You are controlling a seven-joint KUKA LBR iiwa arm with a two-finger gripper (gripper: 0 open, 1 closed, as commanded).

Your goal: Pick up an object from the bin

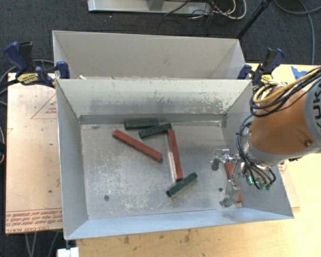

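The gripper [226, 180] is seen low at the right side of the bin [69, 159]. Its fingers are spread apart, and nothing is held between them. The short green bar [182, 184] nearest to it is laid flat by a long red bar [175, 155]. The green bar is judged light, hard and smooth, best held across its middle.

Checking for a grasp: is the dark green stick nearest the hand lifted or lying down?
Lying flat: the dark green stick rests on the bin floor, clear of the hand to its right.
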